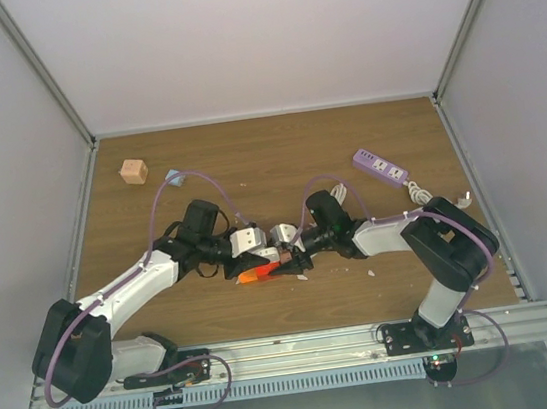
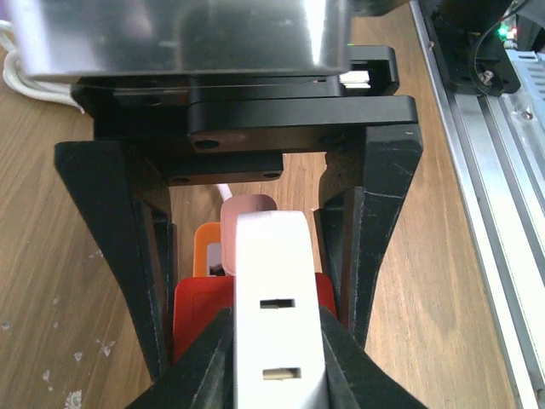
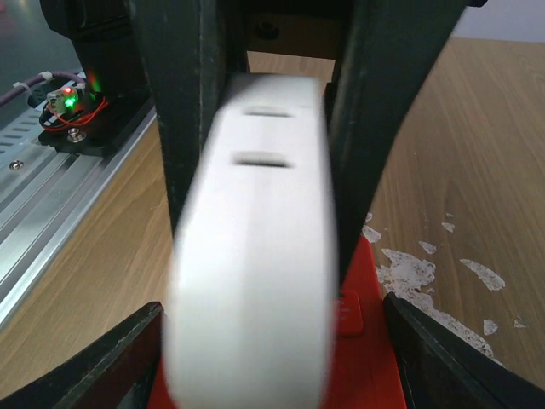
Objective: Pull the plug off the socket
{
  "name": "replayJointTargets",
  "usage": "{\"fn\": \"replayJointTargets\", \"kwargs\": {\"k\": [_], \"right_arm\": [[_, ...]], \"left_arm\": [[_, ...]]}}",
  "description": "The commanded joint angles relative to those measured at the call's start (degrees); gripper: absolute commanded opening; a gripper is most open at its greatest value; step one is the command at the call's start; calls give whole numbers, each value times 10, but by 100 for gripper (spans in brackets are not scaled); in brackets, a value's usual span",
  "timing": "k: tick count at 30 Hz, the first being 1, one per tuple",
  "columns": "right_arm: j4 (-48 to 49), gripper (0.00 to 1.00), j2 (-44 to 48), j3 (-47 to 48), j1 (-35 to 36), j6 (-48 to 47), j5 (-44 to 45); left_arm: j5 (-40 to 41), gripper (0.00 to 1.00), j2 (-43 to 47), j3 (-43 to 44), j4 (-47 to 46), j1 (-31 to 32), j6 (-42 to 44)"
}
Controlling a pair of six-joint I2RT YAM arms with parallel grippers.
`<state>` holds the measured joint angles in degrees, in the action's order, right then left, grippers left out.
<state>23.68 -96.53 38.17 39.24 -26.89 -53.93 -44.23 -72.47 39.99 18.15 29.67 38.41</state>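
Observation:
The white plug [image 2: 271, 315] stands over the red end of the orange socket strip [image 2: 197, 308] at the table's middle. My left gripper [image 2: 272, 371] is shut on the plug, one finger on each side. My right gripper [image 3: 277, 375] is shut on the socket strip [image 3: 362, 341], with its fingers [image 3: 111, 366] straddling the red end below the plug [image 3: 251, 281]. In the top view both grippers, left [image 1: 258, 257] and right [image 1: 281, 260], meet over the strip [image 1: 250, 277] and hide most of the plug. Whether the prongs sit in the socket is hidden.
A longer purple power strip [image 1: 380, 165] with a white cord lies at the back right. A tan cube [image 1: 133, 171] and a light-blue cube [image 1: 175, 178] sit at the back left. The aluminium rail [image 1: 292, 348] runs along the near edge. White flecks [image 3: 409, 264] mark the wood.

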Motion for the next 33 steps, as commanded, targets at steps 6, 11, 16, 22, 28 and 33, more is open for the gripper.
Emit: {"fn": "replayJointTargets", "kwargs": {"k": [6,11,16,22,28,33], "right_arm": [[22,47,-14,-19,-15,10,-27],[22,44,-16,-21,-24,10,-31],[21,41,-18,-20,-24,11,-33],[18,37,-19,-20,-24,10,-31],[13,34,-16,-20,-24,4,-25],[12,32,-17,-20,-24,6,-25]], "left_arm": [[-12,17,14,20,23,15,27],[-25,13,16,22,26,15,30],[-28,8,15,30,30,14,31],[-37,0,17,38,37,13,31],[-58,0,17,42,40,8,23],[-76,0,16,55,52,3,24]]}}
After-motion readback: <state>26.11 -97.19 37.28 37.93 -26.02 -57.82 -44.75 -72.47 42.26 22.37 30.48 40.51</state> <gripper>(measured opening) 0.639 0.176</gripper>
